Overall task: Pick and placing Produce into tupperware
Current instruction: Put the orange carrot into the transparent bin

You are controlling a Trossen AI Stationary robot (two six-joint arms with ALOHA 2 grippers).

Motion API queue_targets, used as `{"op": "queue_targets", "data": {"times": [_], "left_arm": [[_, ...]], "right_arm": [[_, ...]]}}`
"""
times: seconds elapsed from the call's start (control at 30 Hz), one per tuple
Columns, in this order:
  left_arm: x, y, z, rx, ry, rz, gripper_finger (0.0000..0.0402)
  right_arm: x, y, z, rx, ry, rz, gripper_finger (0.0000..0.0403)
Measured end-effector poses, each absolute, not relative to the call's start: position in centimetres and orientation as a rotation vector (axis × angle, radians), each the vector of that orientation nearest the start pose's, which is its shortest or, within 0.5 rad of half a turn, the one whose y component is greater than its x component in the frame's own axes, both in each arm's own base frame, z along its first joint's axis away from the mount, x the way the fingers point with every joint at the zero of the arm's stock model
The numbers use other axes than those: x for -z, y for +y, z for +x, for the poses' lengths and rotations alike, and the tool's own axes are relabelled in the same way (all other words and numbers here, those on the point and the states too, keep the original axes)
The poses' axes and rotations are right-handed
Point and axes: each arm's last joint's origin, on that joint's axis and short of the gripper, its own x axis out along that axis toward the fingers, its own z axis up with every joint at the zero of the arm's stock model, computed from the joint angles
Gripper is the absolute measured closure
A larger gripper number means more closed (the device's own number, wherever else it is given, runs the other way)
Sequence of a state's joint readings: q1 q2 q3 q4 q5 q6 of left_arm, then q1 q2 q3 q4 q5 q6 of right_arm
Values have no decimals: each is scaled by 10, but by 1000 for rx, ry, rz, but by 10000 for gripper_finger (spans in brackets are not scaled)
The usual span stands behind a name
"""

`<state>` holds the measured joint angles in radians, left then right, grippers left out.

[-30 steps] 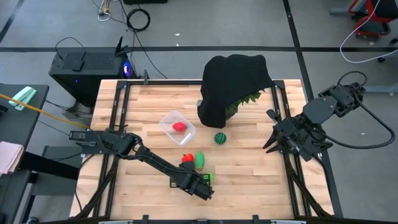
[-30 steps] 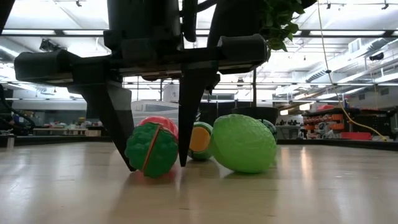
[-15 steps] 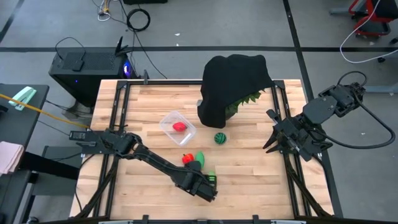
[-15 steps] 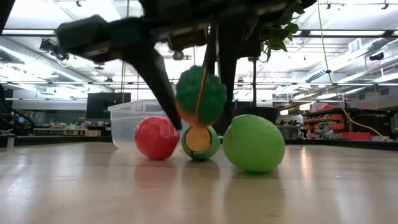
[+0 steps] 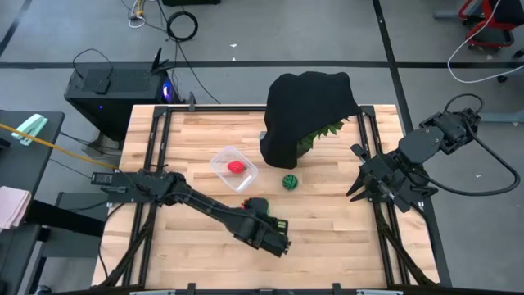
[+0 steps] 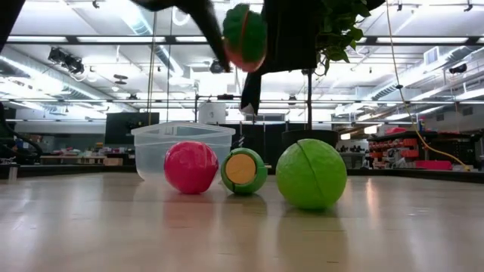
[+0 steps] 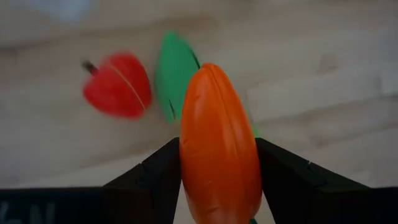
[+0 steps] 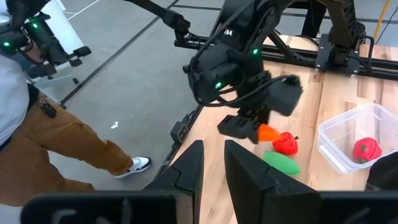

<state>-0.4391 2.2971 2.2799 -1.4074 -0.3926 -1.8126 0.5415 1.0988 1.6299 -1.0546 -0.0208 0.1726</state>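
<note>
Left end effector [image 7: 217, 163] grips an orange toy carrot [image 7: 217, 152] between both fingers, lifted clear of the tabletop [image 5: 327, 229] at the near centre. In the low view the held toy [image 6: 244, 35] hangs high above the pieces resting on the wood, its green leafy end towards the camera.

Under and just beyond it, on the tabletop: a red toy [image 7: 118, 84] with a dark stem, and a light green pod-shaped toy [image 7: 171, 78] right beside it, the two apparently touching. From table height three pieces sit in a row, close together: a red ball-like toy [image 6: 190, 167] on the left, a small green piece with an orange face [image 6: 243, 171] in the middle, a light green rounded toy [image 6: 311, 173] on the right.

Farther back, left of centre, the tupperware [image 5: 233, 168] stands open-topped with one red toy [image 5: 237, 167] inside. To its right, apart from it, a dark-green striped ball [image 5: 289, 182] lies alone. Beyond that, a black cloth [image 5: 304, 111] covers spiky green leaves [image 5: 327, 131].

Right end effector [image 8: 211, 163] waits at the right edge of the tabletop, fingers nearly together with a narrow gap, holding nothing. A person's leg [image 8: 74, 146] shows on the floor beyond the tabletop.
</note>
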Motion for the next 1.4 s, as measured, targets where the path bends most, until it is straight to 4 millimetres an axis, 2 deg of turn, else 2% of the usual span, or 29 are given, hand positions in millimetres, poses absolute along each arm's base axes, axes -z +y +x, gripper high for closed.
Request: {"op": "queue_targets", "data": {"times": [0.1,0.33,0.53,0.73,0.93,1.4], "left_arm": [[-279,-172,416,-1045,842,-918,204],[-298,-142,408,-1066,891,-814,208],[-303,-121,412,-1020,945,-727,198],[-303,-105,416,-1010,970,-682,211],[-303,-105,416,-995,987,-668,207],[-306,-125,409,-1015,913,-697,210]], "right_arm": [[-466,85,141,-500,559,36,332],[-466,85,141,-498,562,43,332],[-466,85,141,-497,564,46,332],[-466,85,140,-491,571,63,332],[-465,85,140,-487,579,76,332],[-465,85,140,-491,575,64,332]]}}
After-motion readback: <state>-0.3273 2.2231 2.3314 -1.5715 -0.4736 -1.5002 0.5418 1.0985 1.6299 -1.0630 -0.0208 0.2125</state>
